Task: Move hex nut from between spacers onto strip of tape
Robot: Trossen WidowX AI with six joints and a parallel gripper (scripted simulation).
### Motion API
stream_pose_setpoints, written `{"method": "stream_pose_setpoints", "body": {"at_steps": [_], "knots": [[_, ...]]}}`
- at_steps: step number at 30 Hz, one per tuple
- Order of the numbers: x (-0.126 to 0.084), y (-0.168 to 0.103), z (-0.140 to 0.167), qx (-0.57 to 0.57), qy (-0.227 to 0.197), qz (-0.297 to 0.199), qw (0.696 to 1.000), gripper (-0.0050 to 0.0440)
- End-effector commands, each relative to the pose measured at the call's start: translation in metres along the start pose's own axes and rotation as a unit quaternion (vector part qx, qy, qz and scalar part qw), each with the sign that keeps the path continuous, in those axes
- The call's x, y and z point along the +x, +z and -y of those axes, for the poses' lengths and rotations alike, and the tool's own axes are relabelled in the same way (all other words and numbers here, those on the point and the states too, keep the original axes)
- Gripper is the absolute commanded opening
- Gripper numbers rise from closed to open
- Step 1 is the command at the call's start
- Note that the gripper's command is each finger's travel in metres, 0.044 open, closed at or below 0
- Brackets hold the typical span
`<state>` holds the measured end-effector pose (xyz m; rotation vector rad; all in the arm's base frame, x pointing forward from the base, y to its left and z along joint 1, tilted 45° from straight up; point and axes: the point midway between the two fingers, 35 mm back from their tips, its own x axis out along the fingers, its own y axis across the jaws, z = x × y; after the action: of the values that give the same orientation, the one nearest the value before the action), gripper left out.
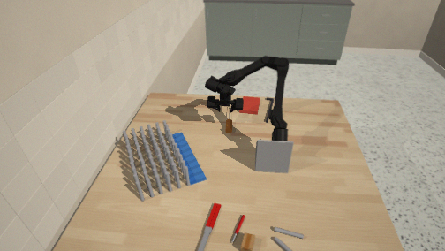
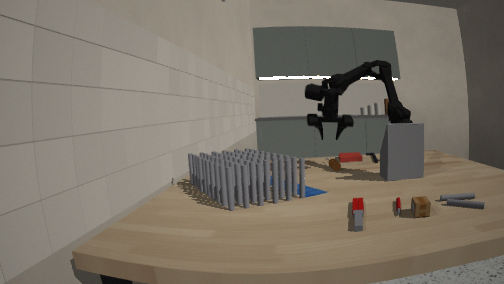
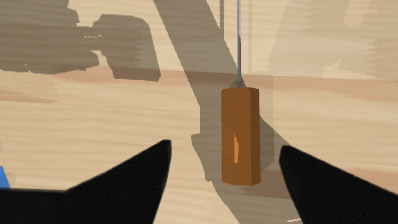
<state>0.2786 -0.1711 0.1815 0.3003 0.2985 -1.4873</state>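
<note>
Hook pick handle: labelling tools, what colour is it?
Orange-brown handle, clearest in the wrist view.

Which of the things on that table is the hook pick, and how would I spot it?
Start at the black arm at the far end of the wooden table and look straight below its open jaws. There lies the hook pick, beside the flat red block. Its stubby orange-brown handle with a thin metal shaft sets it apart from the red-handled tools near the front edge.
</note>
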Motion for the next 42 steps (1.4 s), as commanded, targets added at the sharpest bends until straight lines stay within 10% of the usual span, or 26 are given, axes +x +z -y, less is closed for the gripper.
{"method": "stream_pose_setpoints", "body": {"at_steps": [1, 16, 24, 42], "knots": [[-0.013, 0.013, -0.002, 0.016, 0.002, 0.003, 1.0, 0.028], [-0.052, 0.039, 0.015, -0.019, -0.008, 0.008, 1.0, 0.028], [-0.052, 0.04, 0.015, -0.019, -0.008, 0.008, 1.0, 0.04], [-0.05, 0.033, 0.013, -0.034, -0.01, 0.004, 0.999, 0.04]]}}
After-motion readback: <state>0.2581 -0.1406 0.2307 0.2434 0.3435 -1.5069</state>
